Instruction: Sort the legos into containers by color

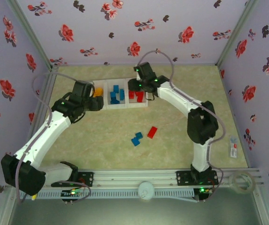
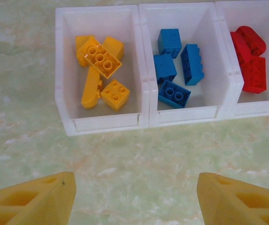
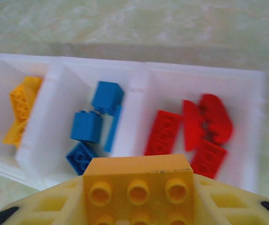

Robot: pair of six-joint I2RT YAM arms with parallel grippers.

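1. Top external: the left claw (image 1: 96,100) is seen at the yellow end of the tray (image 1: 125,107), and the right claw (image 1: 135,86) over its red end. A loose red brick (image 1: 152,132) and blue bricks (image 1: 136,138) lie unsorted on the table (image 1: 172,154), well apart from both claws, towards the arm bases.
2. Left wrist: the left claw (image 2: 135,183) is spread wide and empty. Ahead of it, yellow legos (image 2: 101,70) are held in the left compartment, blue legos (image 2: 176,65) in the middle one and red legos (image 2: 249,61) in the one to its right.
3. Right wrist: the right claw (image 3: 139,201) is clenched on a yellow brick (image 3: 139,180). Red lies just ahead of it and blue ahead-left, while the yellow compartment is far to its left. If released here, the brick would likely be dropped among the wrong colours or caught on a dividing wall. During a sideways carry, the waiting left claw could be struck.
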